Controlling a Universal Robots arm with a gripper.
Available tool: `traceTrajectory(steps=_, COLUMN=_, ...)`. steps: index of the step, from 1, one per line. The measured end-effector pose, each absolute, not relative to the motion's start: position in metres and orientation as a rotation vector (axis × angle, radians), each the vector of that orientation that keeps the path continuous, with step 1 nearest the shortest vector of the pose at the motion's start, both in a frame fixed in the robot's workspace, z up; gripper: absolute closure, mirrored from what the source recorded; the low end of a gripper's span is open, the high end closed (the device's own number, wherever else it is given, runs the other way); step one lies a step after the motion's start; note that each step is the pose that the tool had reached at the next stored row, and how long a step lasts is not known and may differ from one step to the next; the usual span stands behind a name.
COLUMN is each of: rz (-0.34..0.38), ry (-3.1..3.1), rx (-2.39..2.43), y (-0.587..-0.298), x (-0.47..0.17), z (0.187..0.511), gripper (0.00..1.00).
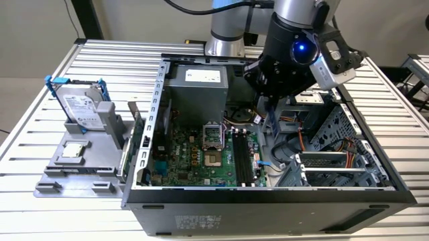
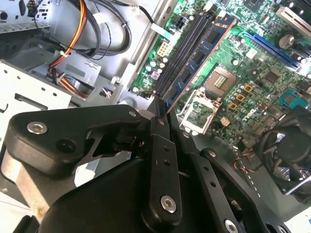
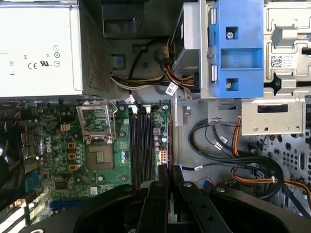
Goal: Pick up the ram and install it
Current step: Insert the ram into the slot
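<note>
Second wrist view | jaws clamp ram [image 2: 197, 60] | above motherboard [image 2: 252, 92] inside open case [image 1: 268, 193]

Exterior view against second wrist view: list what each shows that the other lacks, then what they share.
Exterior view alone: the grey hard drive in its blue bracket and a small square chip, both on a grey stand outside the case.

Second wrist view alone: the ram's blue face with its chips, close up, and the jaws clamped on one end of it.

Shared: the gripper holding the ram above the motherboard, near its black slots.
</note>
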State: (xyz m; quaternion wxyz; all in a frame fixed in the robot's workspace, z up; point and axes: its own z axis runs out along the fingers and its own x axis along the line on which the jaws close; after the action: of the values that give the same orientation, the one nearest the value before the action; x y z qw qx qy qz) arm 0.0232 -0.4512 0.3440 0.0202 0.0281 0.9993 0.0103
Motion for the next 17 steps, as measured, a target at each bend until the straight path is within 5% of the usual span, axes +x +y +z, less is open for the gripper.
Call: traceTrajectory(steps=17, rz=0.026, ry=3.099, rx=0.087, y=-0.451, x=0.023, z=0.313, gripper=1.0)
